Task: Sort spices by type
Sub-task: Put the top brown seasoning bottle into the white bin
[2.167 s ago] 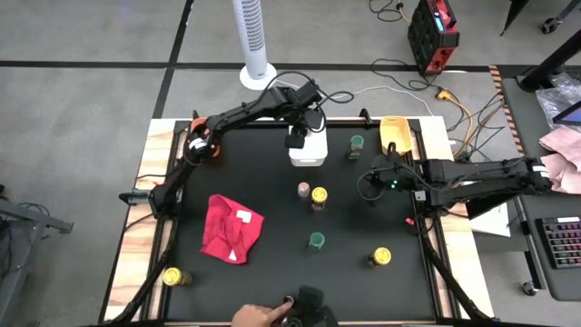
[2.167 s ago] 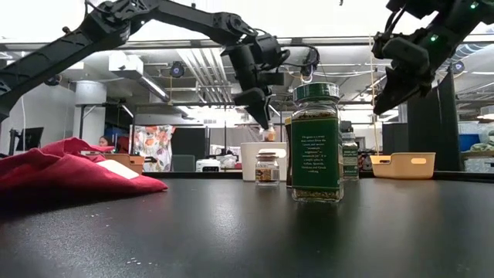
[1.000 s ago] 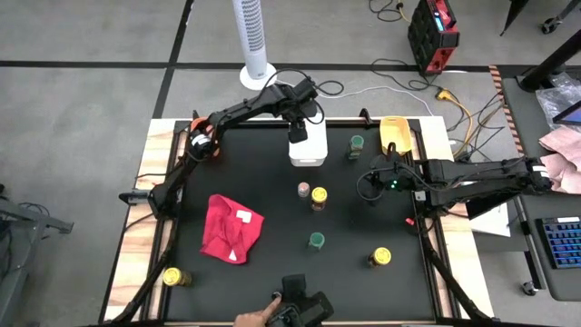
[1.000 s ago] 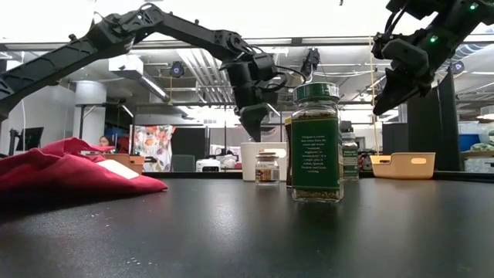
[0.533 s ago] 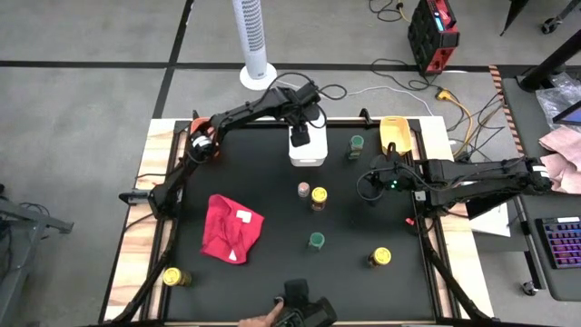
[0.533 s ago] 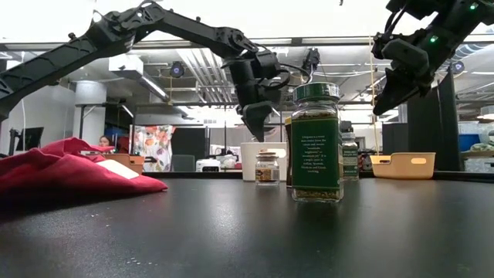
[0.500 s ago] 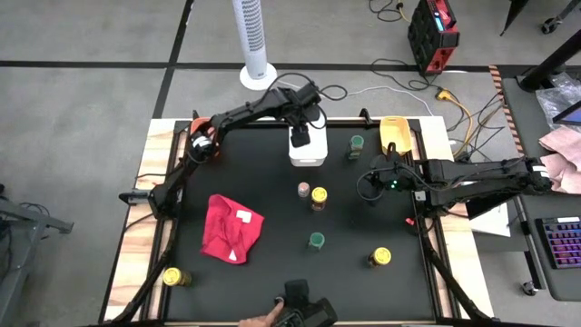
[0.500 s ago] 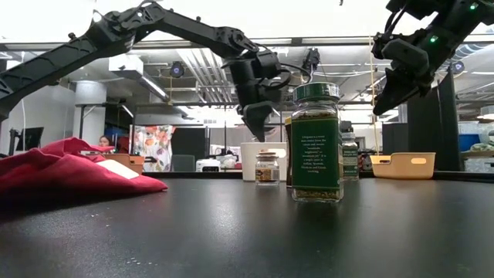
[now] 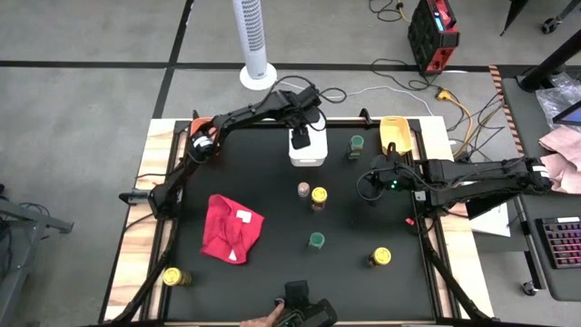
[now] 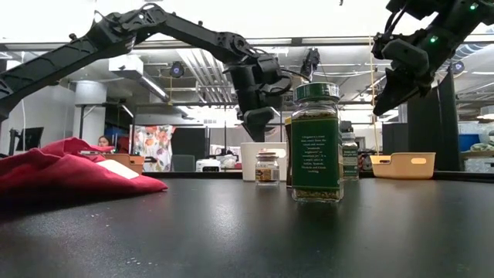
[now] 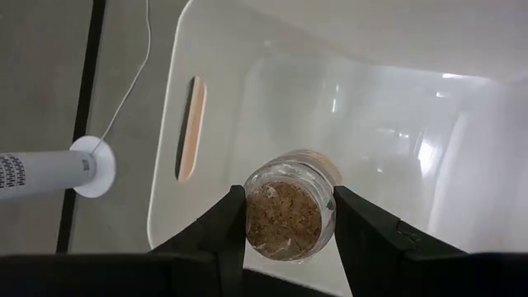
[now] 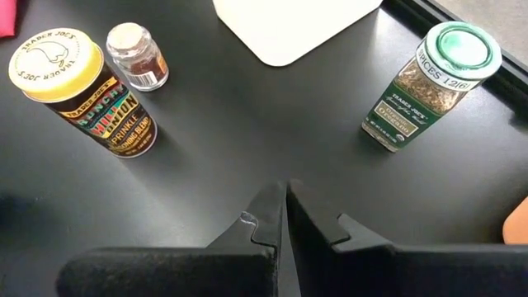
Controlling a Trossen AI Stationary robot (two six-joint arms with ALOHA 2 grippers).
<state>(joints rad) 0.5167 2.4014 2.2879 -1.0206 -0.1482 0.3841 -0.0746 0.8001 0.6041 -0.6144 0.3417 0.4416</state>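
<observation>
Over the white bin (image 11: pixel 247 99), left hand (image 11: pixel 289 216) grips a small jar (image 11: pixel 289 216); right hand (image 12: pixel 285 202) hovers clenched, empty.

Red cloth (image 9: pixel 231 228) and scattered jars (image 9: pixel 319 197) break open tabletop.

Robotics lab: exposed ceiling ducts (image 10: pixel 193 66), tower fan (image 9: pixel 255 41), floor cables (image 9: pixel 399 86), workstation keyboard (image 9: pixel 558 245).

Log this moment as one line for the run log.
left hand: holding small jar over white bin | right hand: shut, empty, hovering above table
</observation>
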